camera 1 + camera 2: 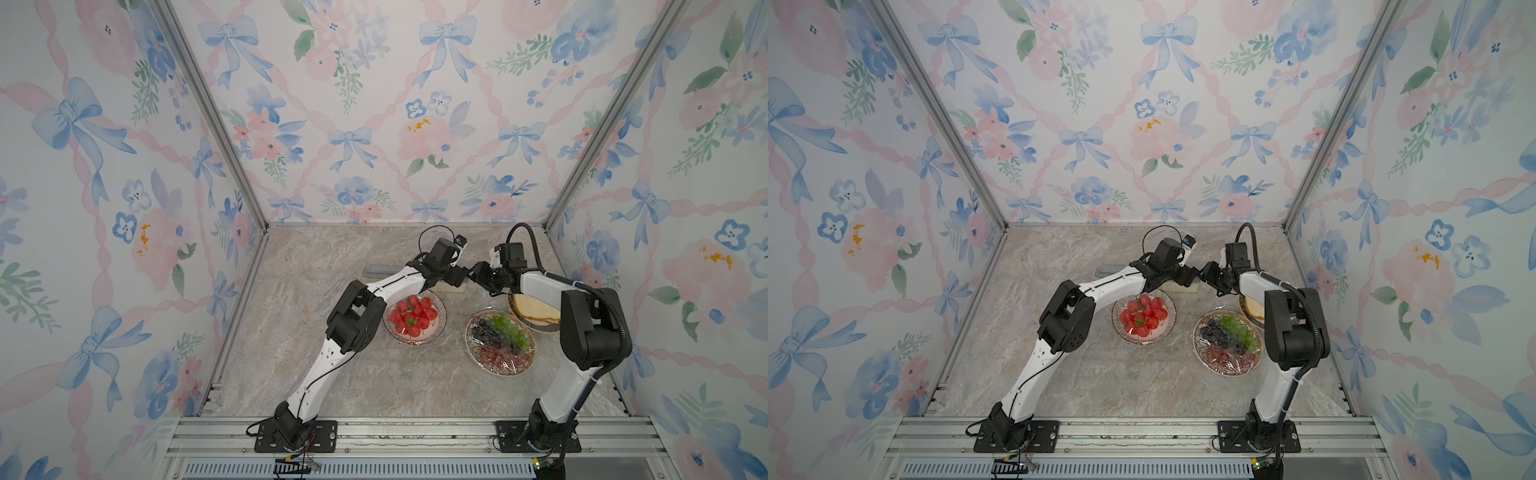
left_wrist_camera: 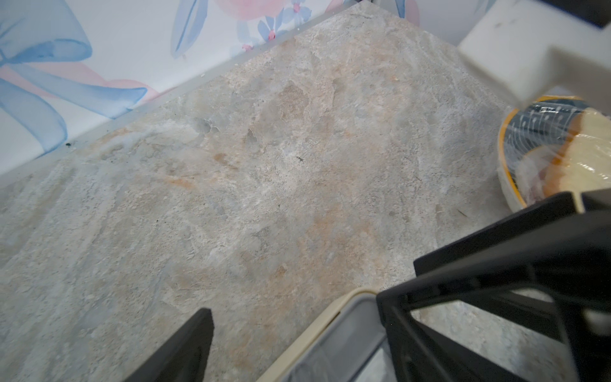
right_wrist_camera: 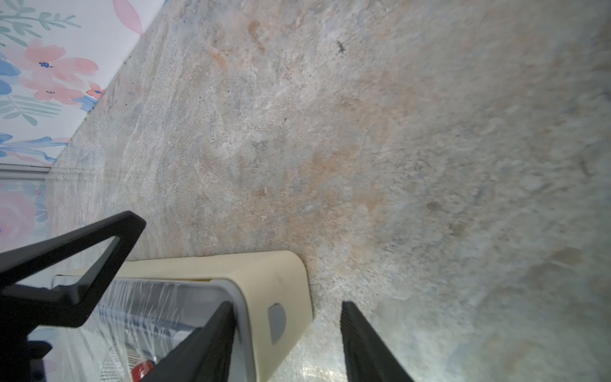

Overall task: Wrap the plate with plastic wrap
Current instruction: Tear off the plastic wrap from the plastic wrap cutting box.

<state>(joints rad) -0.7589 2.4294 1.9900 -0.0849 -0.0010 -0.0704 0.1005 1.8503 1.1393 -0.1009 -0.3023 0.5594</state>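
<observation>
Gently: left gripper (image 2: 292, 302) hangs wide over the box (image 3: 264, 268), right gripper (image 3: 287, 303) open astride its end; wrap (image 3: 139, 314) runs from it over the plate (image 1: 440, 326). Best steady the box before pulling.

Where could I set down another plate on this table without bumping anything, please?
Bare marble lies between the left wall and the left arm, and along the front rail before the strawberry plate and grape plate. Crowded: the back right, around the cream box and bread plate.
</observation>
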